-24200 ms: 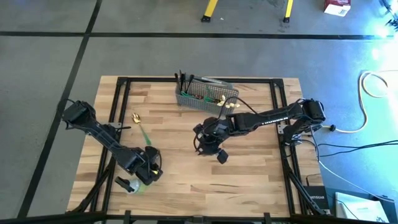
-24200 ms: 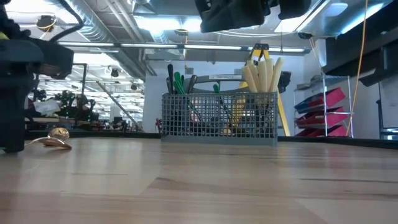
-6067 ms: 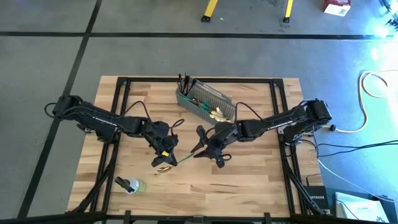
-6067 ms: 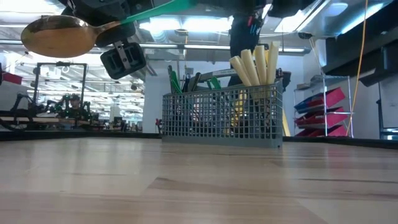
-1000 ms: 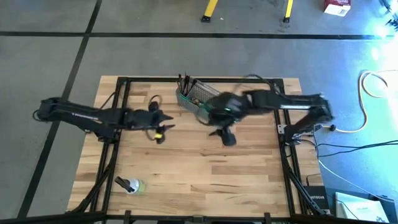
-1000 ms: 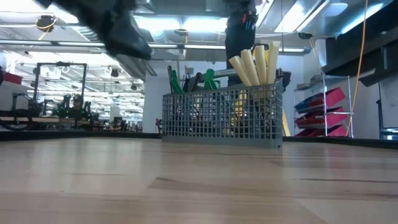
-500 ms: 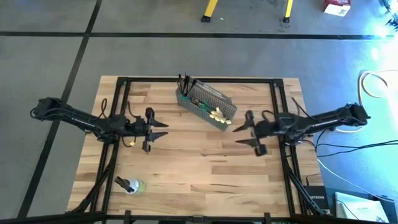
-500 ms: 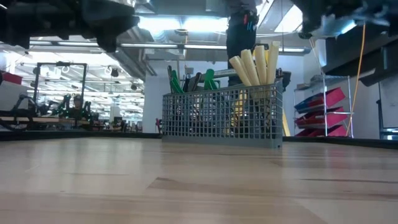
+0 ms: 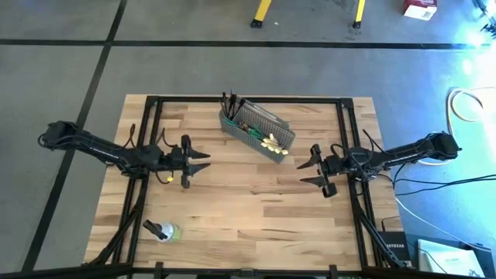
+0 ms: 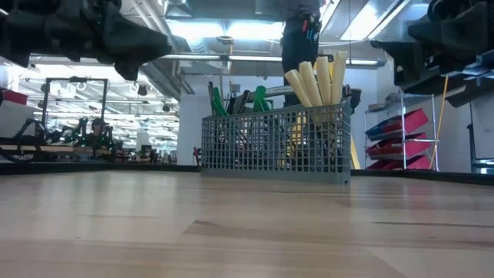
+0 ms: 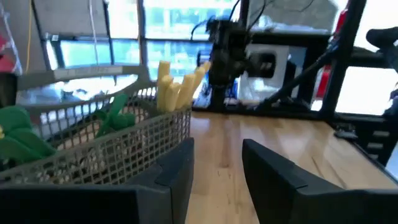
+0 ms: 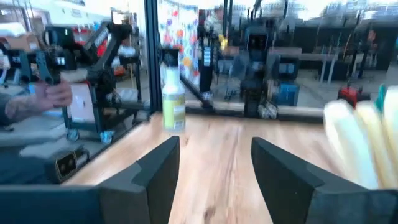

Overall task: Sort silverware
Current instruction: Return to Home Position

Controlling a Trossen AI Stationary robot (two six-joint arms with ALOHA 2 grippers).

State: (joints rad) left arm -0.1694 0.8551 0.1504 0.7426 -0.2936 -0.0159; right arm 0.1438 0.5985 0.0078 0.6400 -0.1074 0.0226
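The silverware stands upright in the grey wire mesh basket [image 9: 256, 129] at the table's far middle. Cream knife handles [image 10: 316, 79] stick up at its right end, green-taped handles [image 10: 258, 100] and dark forks [image 9: 230, 101] at its left. My left gripper [image 9: 200, 162] hovers open left of the basket, pointing toward the table's right. My right gripper [image 9: 305, 172] hovers open near the right edge, pointing toward the left. Nothing lies between the left fingers [image 11: 177, 174] or the right fingers [image 12: 155, 168].
A small bottle [image 9: 160, 229] stands at the near left corner and shows again as the bottle [image 12: 173, 99] in the right wrist view. Bare wood stretches between the two grippers and in front of the basket [image 10: 274, 147]. Black frame rails [image 9: 347, 139] run along the table's sides.
My right gripper has swung away from the basket toward the table's right edge and a little toward the far edge, empty. My left gripper has risen and moved toward the far edge. The basket and its silverware have stayed put.
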